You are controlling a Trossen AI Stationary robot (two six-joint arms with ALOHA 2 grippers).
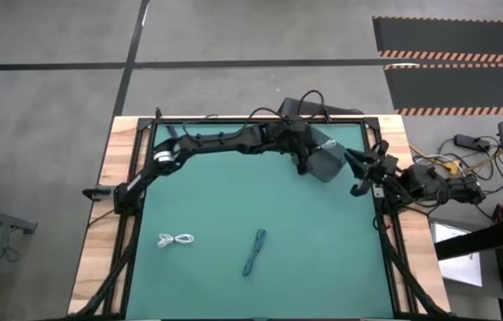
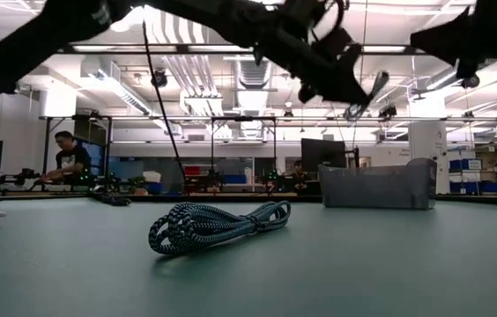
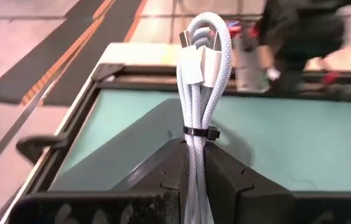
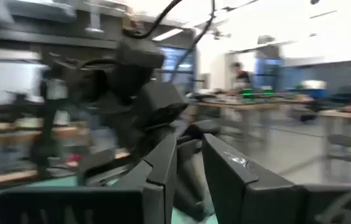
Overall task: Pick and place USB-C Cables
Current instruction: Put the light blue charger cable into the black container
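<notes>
My left gripper (image 3: 194, 155) is shut on a white USB-C cable bundle (image 3: 201, 74) and hangs in the air over the grey bin (image 1: 325, 162) at the table's far right. In the low view the gripper (image 2: 361, 95) is well above the bin (image 2: 377, 184). A second white bundle (image 1: 176, 239) and a dark braided bundle (image 1: 253, 251) lie flat on the green mat, near the front. A fourth, dark bundle is visible at the mat's far left. My right gripper (image 1: 358, 185) is open and holds nothing, just right of the bin. My left gripper pinches the white bundle between its two fingers, at the looped end just behind the black tie (image 3: 199, 132). The bundle runs along the fingers and sticks out past their tips, with the white connector ends (image 3: 195, 62) farthest out. It is lifted clear of table and bin.
The black frame rail (image 1: 260, 118) runs along the mat's far edge, with black wiring behind it. My right arm's base and loose cables (image 1: 448, 174) crowd the right edge. Bare green mat (image 1: 234, 192) lies between the bin and the two front bundles. A person (image 2: 70, 158) sits in the room beyond.
</notes>
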